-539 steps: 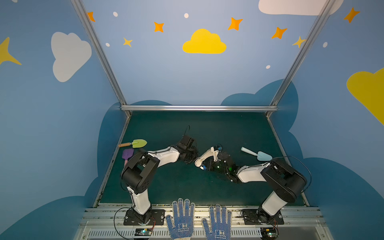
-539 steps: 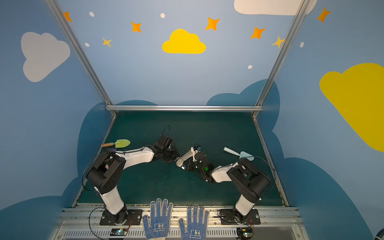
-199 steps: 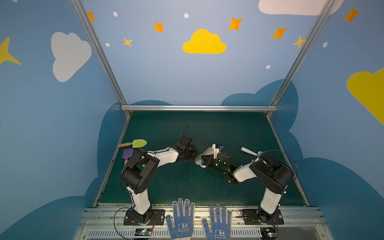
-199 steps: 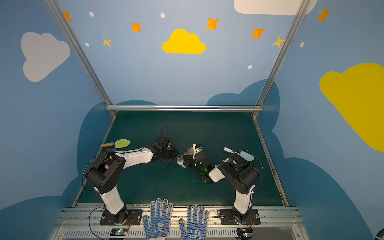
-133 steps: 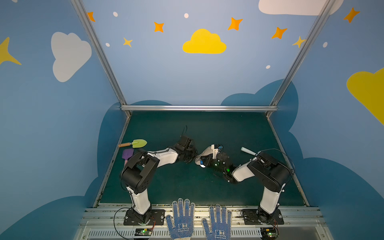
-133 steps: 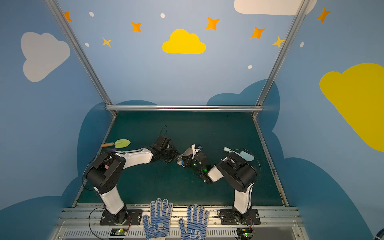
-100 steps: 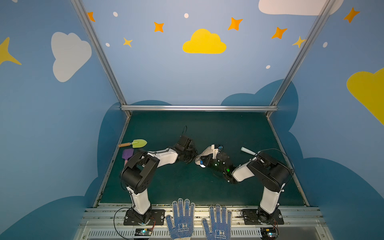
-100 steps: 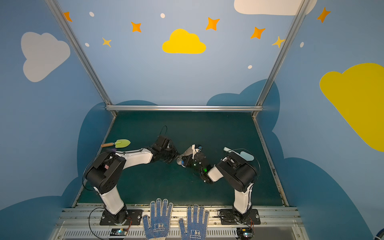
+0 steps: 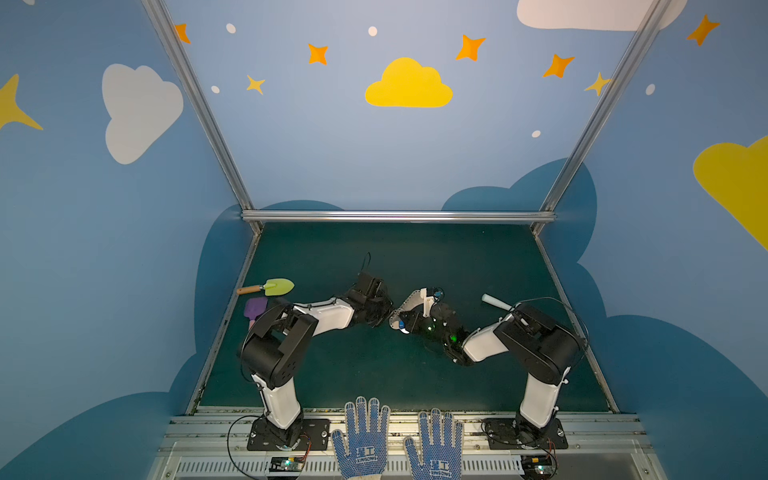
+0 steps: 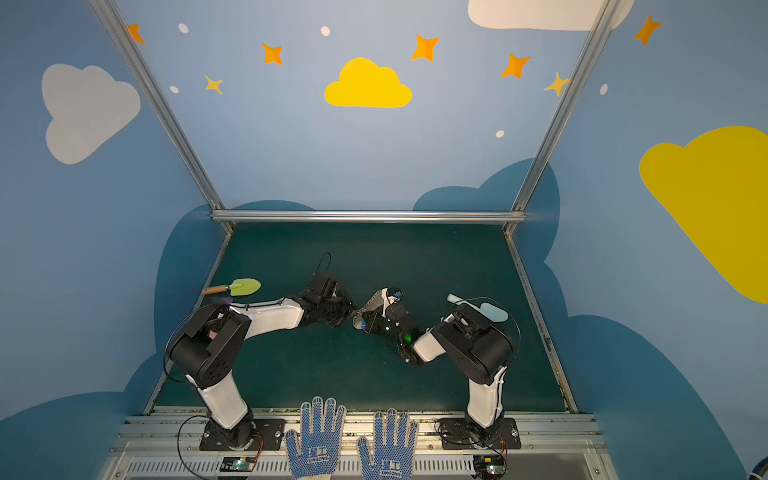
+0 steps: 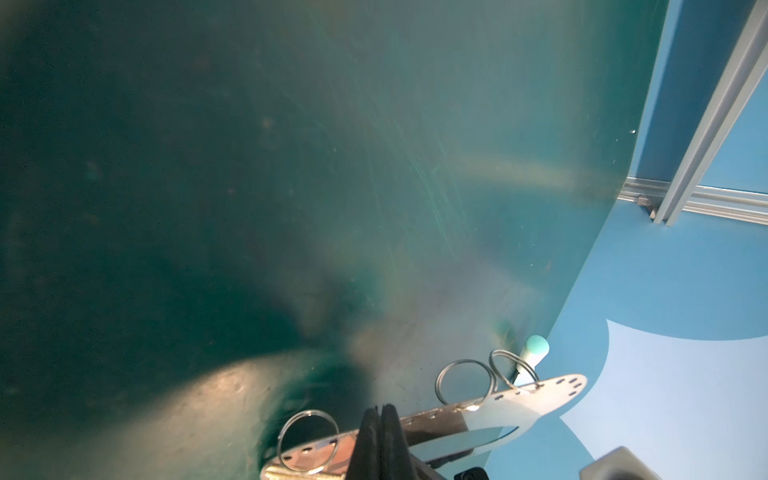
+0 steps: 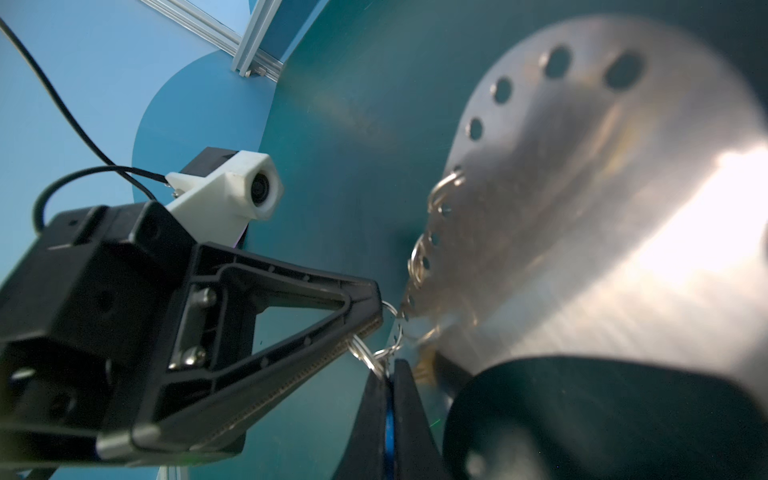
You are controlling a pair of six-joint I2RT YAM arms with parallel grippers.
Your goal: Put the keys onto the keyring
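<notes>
Counter: we see a dark green matted counter (image 9: pixel 478 266); the two arms meet near its middle.
Keyring: the flat grey D-shaped metal keyring (image 9: pixel 409 305) (image 10: pixel 374 303) stands on edge between the two arms. Small holes run along its curved rim, and thin wire rings hang from some of them (image 12: pixel 582 208) (image 11: pixel 519 409). We cannot tell whether it touches the counter.
Left pincer: the left pincer (image 9: pixel 388 321) (image 10: pixel 351 316) (image 11: pixel 380 409) (image 12: pixel 374 316) has its jaws together, nipping one wire ring at the rim of the keyring.
Right pincer: the right pincer (image 9: pixel 399 326) (image 10: pixel 362 326) (image 12: pixel 388 370) has its jaws pressed on the blue plastic tag of the keys (image 12: pixel 389 415) (image 9: pixel 401 324). Its tip sits just beside the ring that the left pincer nips.
Keys: they are held off the counter at the lower rim of the keyring; the silver blade is too blurred for us to make out.
Bystanders: a green toy spade with a wooden handle (image 9: pixel 278 286) and a purple toy spade (image 9: pixel 255 307) lie at the left edge. A pale blue toy spade (image 10: pixel 492 311) lies behind the right arm. Two blue-dotted white work gloves (image 9: pixel 361 440) lie on the front rail.
</notes>
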